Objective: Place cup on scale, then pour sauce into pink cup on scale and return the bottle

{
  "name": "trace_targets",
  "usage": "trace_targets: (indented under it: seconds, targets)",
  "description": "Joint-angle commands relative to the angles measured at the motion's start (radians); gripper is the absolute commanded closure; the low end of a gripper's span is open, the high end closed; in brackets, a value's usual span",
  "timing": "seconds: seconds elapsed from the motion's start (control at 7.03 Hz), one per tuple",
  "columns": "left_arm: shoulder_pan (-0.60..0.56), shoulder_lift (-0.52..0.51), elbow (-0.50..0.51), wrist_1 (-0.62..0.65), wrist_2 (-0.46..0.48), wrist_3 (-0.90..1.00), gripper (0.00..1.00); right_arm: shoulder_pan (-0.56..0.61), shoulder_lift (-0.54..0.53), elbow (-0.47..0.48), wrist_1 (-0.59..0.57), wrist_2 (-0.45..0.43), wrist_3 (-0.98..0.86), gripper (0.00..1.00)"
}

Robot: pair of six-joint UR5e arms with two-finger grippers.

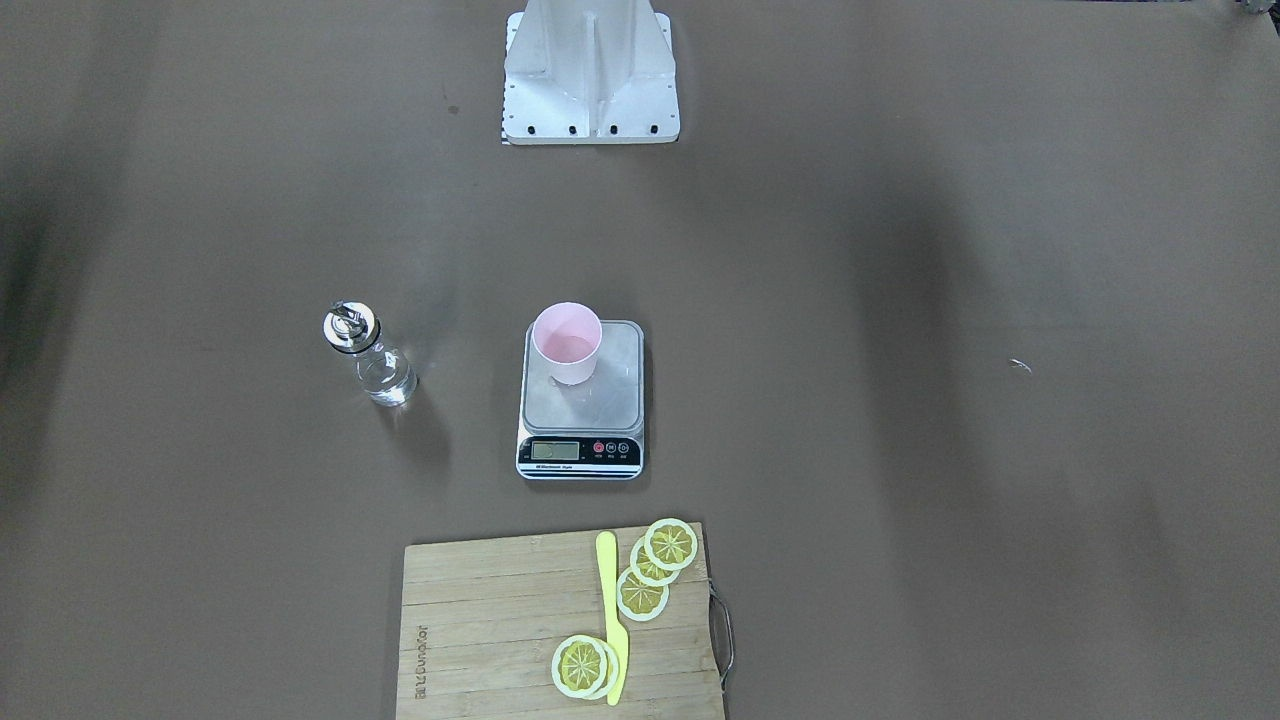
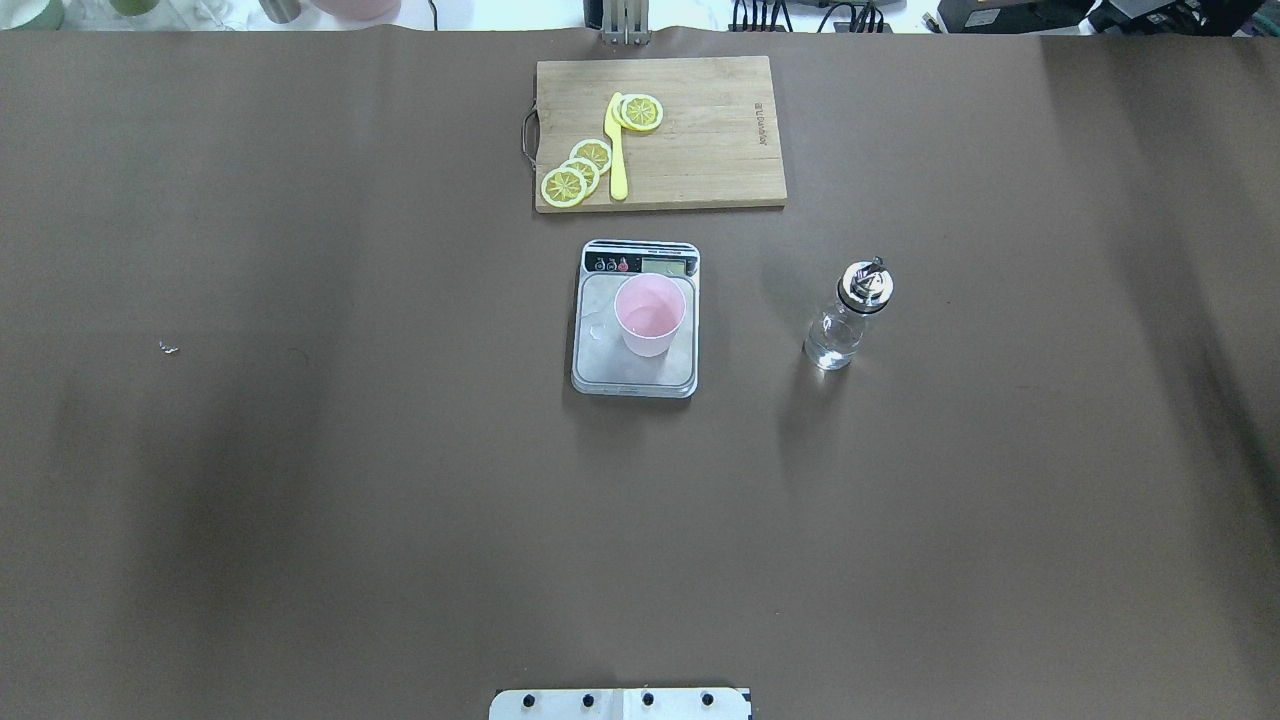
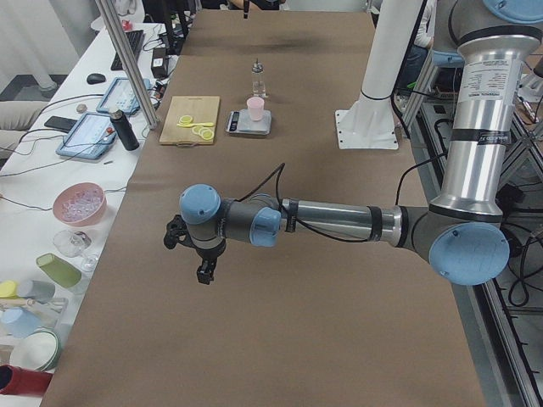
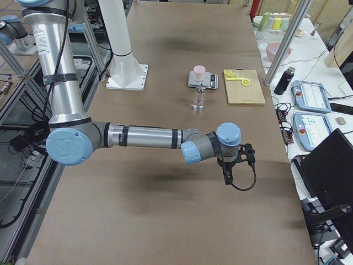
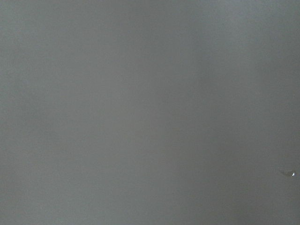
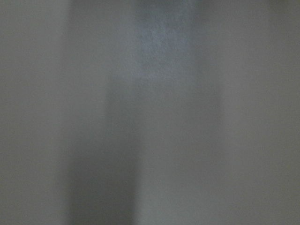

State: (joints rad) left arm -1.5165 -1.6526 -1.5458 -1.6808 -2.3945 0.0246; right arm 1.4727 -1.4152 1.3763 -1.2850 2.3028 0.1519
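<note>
Shows a brown-covered table (image 2: pixel 300 500) filling the overhead frame from edge to edge. Catches the left arm (image 3: pixel 339 222) stretched across the middle of the left side view, with the left gripper (image 3: pixel 204 271) pointing down over bare table at centre left; cannot tell whether its jaws stand apart or together. Finds the right arm (image 4: pixel 143 136) laid across the middle of the right side view, with the right gripper (image 4: pixel 227 175) hanging right of centre, well apart from the task's things; cannot tell its jaw state either. Puts a wooden cutting board (image 2: pixel 700 150) at top centre of the overhead frame. Places the scale (image 2: pixel 610 372) just below the board, at frame centre, display strip toward the top. Sets the bottle (image 2: pixel 840 330) upright on the table right of the scale, apart from it, metal pourer cap on top. Stands the cup (image 2: pixel 650 320) upright on the scale's platform, toward its upper right part. Lays a yellow knife (image 2: pixel 617 150) on the board's left half. Holds the sauce (image 2: pixel 832 350), clear, low in the bottle. Scatters lemon slices (image 2: pixel 564 187) beside the knife. Gives only blurred grey in both wrist views.
</note>
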Motion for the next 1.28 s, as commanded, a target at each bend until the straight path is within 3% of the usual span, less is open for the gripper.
trace_targets:
  seconds: [0.0,0.14,0.28,0.85,1.14]
  targets:
    - [-0.016,-0.009,0.015,0.004,0.000,-0.006,0.02,0.032,-0.034,0.001,-0.120,-0.069,-0.200,0.00]
    - [-0.017,-0.007,0.022,0.004,0.000,-0.043,0.02,0.022,-0.016,0.003,-0.123,-0.141,-0.213,0.00]
    - [-0.021,-0.001,0.044,0.004,-0.002,-0.029,0.02,0.015,-0.015,0.003,-0.144,-0.144,-0.215,0.00]
    - [-0.028,-0.007,0.070,-0.014,-0.002,-0.037,0.02,0.017,-0.030,0.007,-0.154,-0.128,-0.218,0.00]
    - [-0.034,0.005,0.059,-0.097,-0.002,-0.037,0.02,0.015,-0.027,0.012,-0.181,-0.097,-0.218,0.00]
